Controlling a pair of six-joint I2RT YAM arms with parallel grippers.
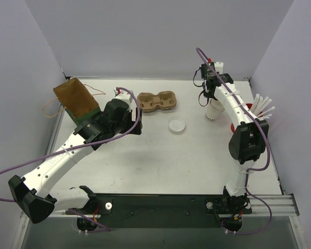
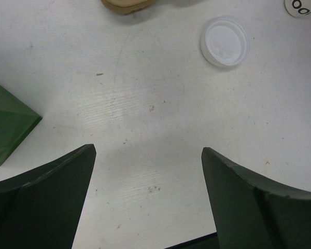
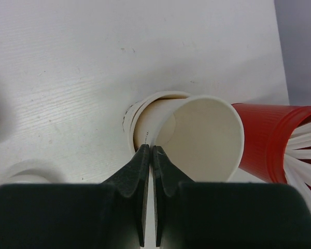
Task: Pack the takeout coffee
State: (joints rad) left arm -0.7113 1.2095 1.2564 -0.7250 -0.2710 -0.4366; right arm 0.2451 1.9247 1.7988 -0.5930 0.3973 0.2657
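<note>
My right gripper (image 3: 152, 150) is shut on the near rim of a white paper cup (image 3: 202, 137) with a tan inside. That cup leans partly inside a second white cup (image 3: 130, 114) standing on the table. In the top view the cups (image 1: 213, 112) sit at the back right under my right gripper (image 1: 208, 97). My left gripper (image 2: 147, 155) is open and empty above bare table; in the top view it (image 1: 125, 99) is beside the brown pulp carrier (image 1: 156, 101). A cup's printed edge (image 2: 300, 6) shows in the left wrist view.
A red cup of white straws (image 1: 255, 110) stands just right of the cups, and shows in the right wrist view (image 3: 272, 135). A white lid (image 1: 177, 124) lies mid-table, also in the left wrist view (image 2: 224, 40). A green paper bag (image 1: 75, 97) with a brown inside (image 2: 5, 129) lies at the back left.
</note>
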